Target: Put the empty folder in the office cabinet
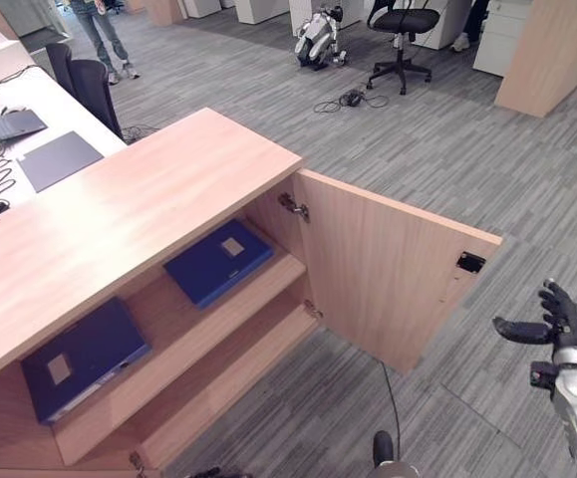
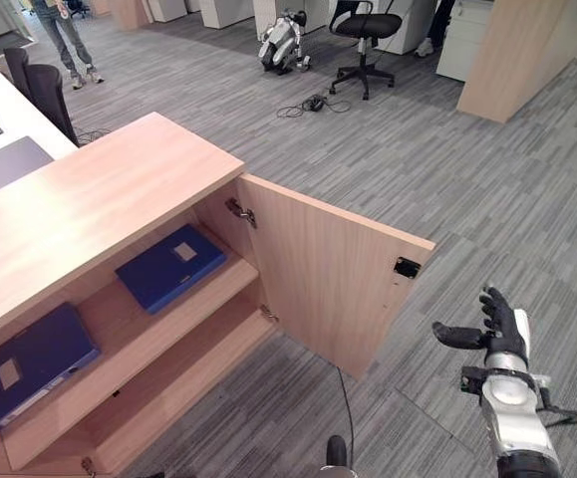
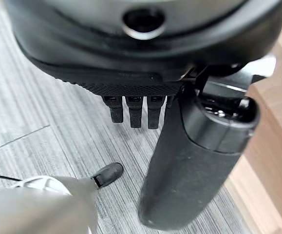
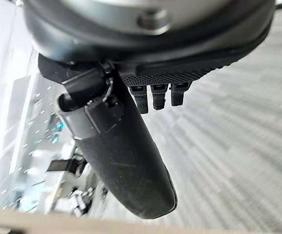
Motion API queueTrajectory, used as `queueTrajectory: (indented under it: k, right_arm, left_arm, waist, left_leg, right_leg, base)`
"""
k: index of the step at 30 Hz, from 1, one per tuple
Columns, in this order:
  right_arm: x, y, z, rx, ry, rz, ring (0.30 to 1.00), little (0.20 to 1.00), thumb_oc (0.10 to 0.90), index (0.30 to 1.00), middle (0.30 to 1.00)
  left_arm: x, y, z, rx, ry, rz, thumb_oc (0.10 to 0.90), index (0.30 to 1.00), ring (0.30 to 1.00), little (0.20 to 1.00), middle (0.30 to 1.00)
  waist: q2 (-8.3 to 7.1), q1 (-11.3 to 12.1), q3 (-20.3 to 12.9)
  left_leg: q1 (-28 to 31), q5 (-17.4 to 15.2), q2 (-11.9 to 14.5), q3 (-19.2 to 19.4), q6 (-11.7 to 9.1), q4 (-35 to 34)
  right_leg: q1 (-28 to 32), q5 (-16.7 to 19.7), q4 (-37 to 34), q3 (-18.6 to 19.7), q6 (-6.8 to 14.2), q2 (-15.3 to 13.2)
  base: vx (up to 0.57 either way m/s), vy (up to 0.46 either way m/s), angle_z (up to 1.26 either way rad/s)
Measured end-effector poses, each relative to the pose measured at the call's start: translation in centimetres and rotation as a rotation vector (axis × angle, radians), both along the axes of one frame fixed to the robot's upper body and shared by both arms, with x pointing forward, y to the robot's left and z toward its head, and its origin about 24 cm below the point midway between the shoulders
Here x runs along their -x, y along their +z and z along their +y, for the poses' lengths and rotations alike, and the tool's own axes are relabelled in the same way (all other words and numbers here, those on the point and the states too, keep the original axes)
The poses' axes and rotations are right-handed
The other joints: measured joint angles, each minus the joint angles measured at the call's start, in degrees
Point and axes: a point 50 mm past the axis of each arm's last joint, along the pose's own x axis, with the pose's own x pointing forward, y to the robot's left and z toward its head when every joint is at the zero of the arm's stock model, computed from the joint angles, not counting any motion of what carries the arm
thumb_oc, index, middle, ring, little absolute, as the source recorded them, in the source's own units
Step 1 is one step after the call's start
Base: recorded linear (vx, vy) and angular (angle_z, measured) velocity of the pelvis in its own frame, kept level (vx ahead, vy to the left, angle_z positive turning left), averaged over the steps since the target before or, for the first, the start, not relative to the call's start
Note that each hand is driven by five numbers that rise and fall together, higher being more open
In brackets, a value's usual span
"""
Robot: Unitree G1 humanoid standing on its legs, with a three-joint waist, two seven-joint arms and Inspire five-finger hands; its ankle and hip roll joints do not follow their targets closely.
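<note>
Blue folder (image 1: 218,261) on cabinet (image 1: 139,199) shelf, door (image 1: 388,269) open, right robot hand (image 1: 567,324) spread empty, left robot hand (image 3: 145,73) relaxed, empty.

Open cabinet (image 1: 148,189), two blue folders (image 1: 218,261) on shelf (image 1: 183,324)

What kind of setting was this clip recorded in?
Most likely an open-plan office: grey carpet tiles, a black swivel chair, a white desk with a laptop, and a wooden cabinet whose open door shows two blue folders on a shelf.
</note>
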Motion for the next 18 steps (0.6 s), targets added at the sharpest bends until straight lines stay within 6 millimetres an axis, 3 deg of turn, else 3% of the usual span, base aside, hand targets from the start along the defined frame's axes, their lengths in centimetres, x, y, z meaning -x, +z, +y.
queueTrajectory:
  k: [3,6,11,18]
  right_arm:
    - [-1.0,1.0,1.1,-0.001,0.098,-0.022,0.9,0.9,0.8,0.9,0.9]
    - [-2.6,2.3,4.4,-0.034,0.323,-0.041,0.9,0.9,0.8,0.9,0.9]
    - [-3.2,2.1,5.6,-0.233,0.374,-0.083,0.9,0.9,0.8,0.9,0.9]
    - [-3.7,1.8,8.0,-0.226,0.492,-0.028,0.9,0.9,0.8,0.9,0.9]
  left_arm:
    - [0.4,0.1,0.5,-0.01,0.012,0.006,0.8,0.9,0.9,0.9,0.9]
    - [0.9,0.0,0.7,-0.013,0.023,0.022,0.8,0.9,0.9,0.9,0.9]
    - [2.4,-0.2,0.7,-0.005,0.045,0.067,0.8,0.9,0.9,0.9,0.9]
    - [2.6,-0.2,0.8,-0.005,0.068,0.069,0.8,0.9,0.9,0.9,0.9]
  waist:
    - [0.0,1.0,0.0]
    - [-0.13,1.0,0.0]
    - [-0.52,0.2,0.1]
    - [-0.56,-0.5,0.0]
  left_leg:
    - [0.0,0.1,0.0,-0.4,0.0,0.0]
    - [0.1,0.2,0.1,-1.1,0.0,0.0]
    - [0.3,0.4,0.5,-1.0,-0.2,0.0]
    - [0.2,0.7,1.9,-0.9,-0.8,-0.3]
  right_leg:
    - [0.2,0.0,0.0,-0.3,0.0,0.1]
    - [0.7,-0.2,0.0,-0.9,-0.2,0.0]
    - [0.9,-0.4,0.0,-1.4,-0.3,0.4]
    - [0.8,-0.5,0.0,-1.4,-0.9,1.5]
  base:
    - [0.02,-0.091,0.05]
    - [0.02,-0.068,0.1]
    - [0.02,-0.048,-0.01]
    - [0.0,-0.002,-0.06]
